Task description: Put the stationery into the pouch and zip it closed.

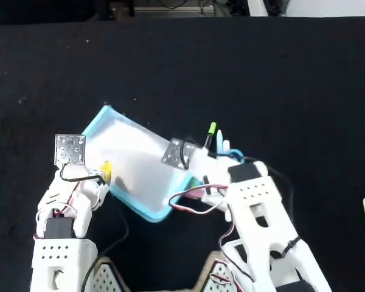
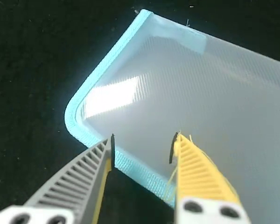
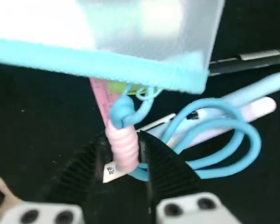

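My left gripper (image 2: 142, 142) stands open at the blue-trimmed edge of the pouch (image 2: 205, 93), near a corner, with one finger over the pouch. My right gripper (image 3: 124, 140) is clamped on a pink ribbed piece (image 3: 122, 158) beside a blue loop (image 3: 245, 140). Pens (image 3: 252, 88) lie just beyond it, beside the pouch on the black desk (image 1: 280, 73).

A black desk (image 1: 280, 73) spans the high view. Past its far edge, at 12 o'clock, lies dim clutter (image 1: 164, 7) (too dark to name), with a white surface (image 1: 328, 7) at 1 o'clock.
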You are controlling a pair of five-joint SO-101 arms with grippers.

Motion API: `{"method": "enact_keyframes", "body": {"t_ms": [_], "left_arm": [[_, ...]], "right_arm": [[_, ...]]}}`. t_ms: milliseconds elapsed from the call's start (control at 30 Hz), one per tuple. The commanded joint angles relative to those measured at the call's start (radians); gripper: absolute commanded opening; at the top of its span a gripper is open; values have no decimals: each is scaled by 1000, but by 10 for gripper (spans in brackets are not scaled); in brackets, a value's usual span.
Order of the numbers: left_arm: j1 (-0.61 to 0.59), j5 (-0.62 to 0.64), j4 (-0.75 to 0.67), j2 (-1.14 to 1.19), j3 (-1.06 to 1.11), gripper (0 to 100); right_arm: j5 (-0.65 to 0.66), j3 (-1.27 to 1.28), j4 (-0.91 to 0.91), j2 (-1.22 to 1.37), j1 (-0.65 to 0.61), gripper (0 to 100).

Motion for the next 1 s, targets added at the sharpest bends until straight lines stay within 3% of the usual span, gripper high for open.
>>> {"method": "enact_keyframes", "body": {"t_ms": [0, 300, 567, 967], "left_arm": [[5, -2, 5, -9, -12, 216], [12, -2, 3, -9, -12, 216], [13, 0, -3, -9, -12, 216], [13, 6, -5, -9, -12, 216]], "right_arm": [[-94, -113, 58, -30, -3, 11], [-336, -303, 69, -31, -103, 11], [-348, -516, 158, -31, -330, 11], [-342, -657, 157, -48, -499, 11]]}}
